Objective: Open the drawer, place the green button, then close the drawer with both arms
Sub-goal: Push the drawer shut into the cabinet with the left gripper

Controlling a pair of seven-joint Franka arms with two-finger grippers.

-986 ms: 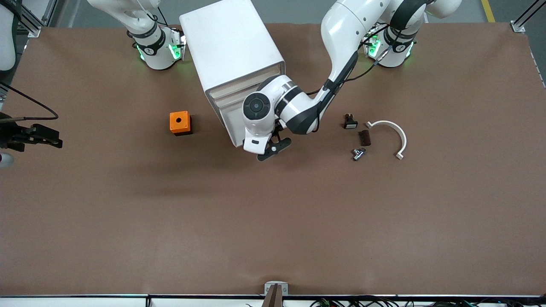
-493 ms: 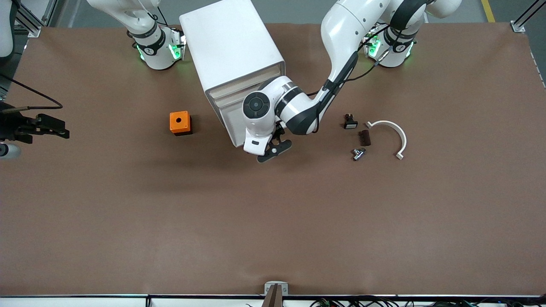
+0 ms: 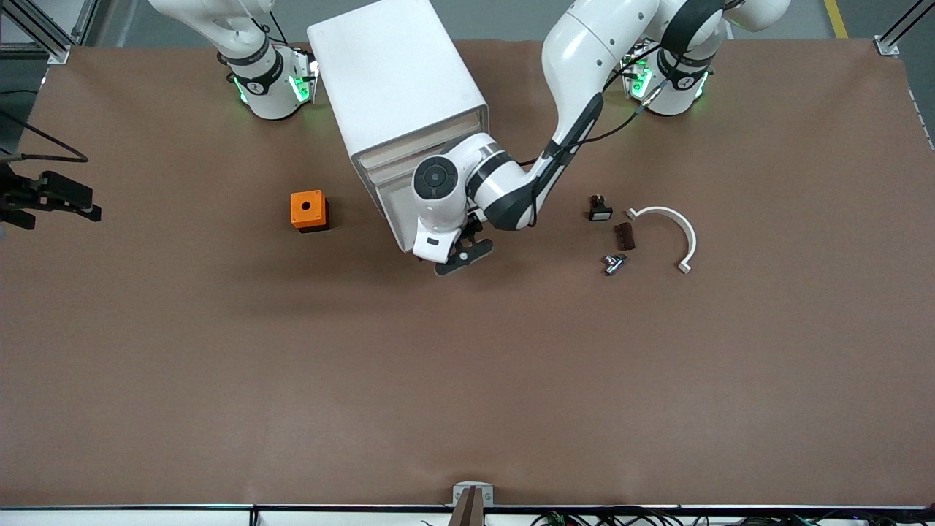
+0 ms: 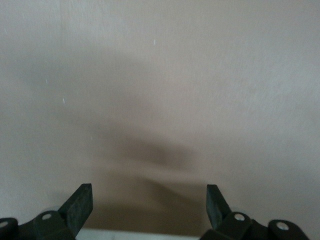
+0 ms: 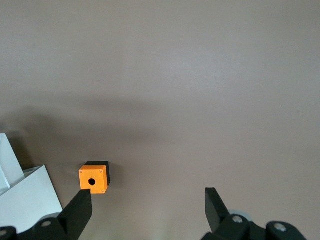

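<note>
My right claw [image 3: 79, 204] waits, fingers apart, over the right arm's end of the table. Next come the matte orange cube [image 3: 307, 210] and the smooth, boxy white cabinet [image 3: 394, 80]. Its lowest drawer [image 3: 395, 216] looks shut, its long front slanting across the table. My left claw [image 3: 462, 257], the nearer one, hangs just in front of it, fingers apart. The tiny cylindrical button [image 3: 612, 263] lies toward the left arm's end.

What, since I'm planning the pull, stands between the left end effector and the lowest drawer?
Nothing visible: the left end effector, fingers open, is low, right in front of the drawer.
</note>
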